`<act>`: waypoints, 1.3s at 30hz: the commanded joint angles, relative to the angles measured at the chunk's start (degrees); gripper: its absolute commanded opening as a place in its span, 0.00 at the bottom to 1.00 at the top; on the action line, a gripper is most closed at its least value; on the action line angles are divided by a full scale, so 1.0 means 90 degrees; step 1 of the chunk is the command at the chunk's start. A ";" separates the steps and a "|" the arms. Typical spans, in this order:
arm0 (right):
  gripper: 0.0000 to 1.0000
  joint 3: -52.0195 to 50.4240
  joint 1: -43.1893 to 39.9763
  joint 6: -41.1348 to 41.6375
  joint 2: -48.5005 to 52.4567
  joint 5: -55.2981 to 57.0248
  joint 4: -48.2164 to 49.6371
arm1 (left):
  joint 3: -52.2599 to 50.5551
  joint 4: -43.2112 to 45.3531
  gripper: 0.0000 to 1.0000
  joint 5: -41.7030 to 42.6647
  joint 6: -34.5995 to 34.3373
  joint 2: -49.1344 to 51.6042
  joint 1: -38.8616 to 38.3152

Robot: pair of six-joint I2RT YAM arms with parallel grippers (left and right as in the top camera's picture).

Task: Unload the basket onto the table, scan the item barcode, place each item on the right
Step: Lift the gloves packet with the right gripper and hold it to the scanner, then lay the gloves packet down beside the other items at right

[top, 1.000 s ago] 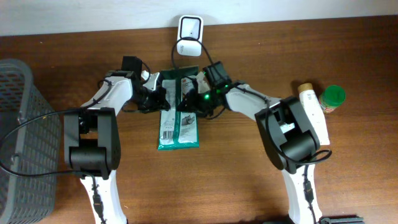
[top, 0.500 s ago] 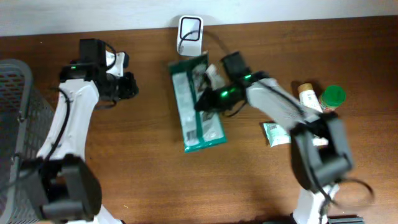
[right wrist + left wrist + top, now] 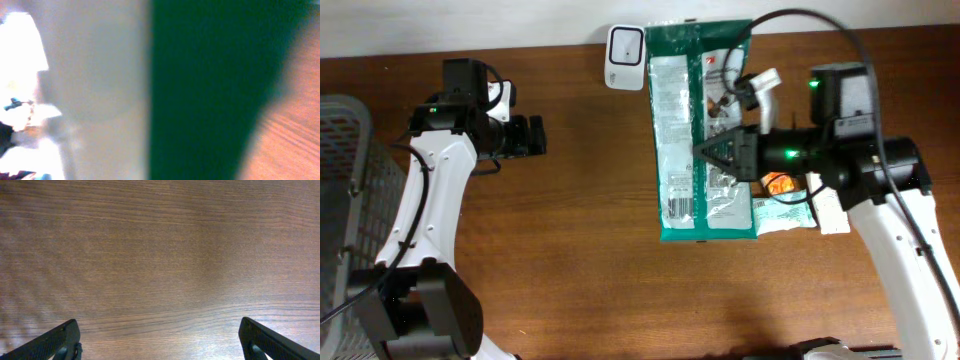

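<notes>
The item is a long green and white packet (image 3: pixel 682 120), held up off the table and close under the overhead camera. A white label panel with a barcode (image 3: pixel 678 207) faces up. My right gripper (image 3: pixel 718 151) is shut on its middle seam. In the right wrist view the packet (image 3: pixel 210 75) is a green and white blur that fills the frame and hides the fingers. The white scanner (image 3: pixel 625 45) stands at the table's back edge, just left of the packet's top. My left gripper (image 3: pixel 534 134) is far to the left, open over bare wood (image 3: pixel 160 255), with nothing between its fingers.
A grey mesh basket (image 3: pixel 342 190) stands at the left edge. Under my right arm lie a small green and white packet (image 3: pixel 782 216), an orange item (image 3: pixel 780 185) and a white item (image 3: pixel 834 216). A black cable (image 3: pixel 790 18) arcs over the right arm.
My left gripper let go of the packet, drew back to the left and opened wide. My right gripper closed on the packet and lifted it from the table up toward the camera.
</notes>
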 commanded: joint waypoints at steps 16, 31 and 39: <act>0.04 0.4180 0.2135 -0.7419 0.6506 0.7368 0.6171 | 0.0041 -0.0007 0.99 -0.0070 0.0007 -0.0017 0.0000; 0.04 0.4175 0.2079 -0.5695 0.6543 0.7106 0.6615 | 0.0041 -0.0007 0.99 -0.0070 0.0007 -0.0017 0.0000; 0.04 0.4175 0.1666 -0.0653 0.3993 0.6968 0.1360 | 0.0044 -0.0007 0.99 -0.0070 0.0007 -0.0017 0.0000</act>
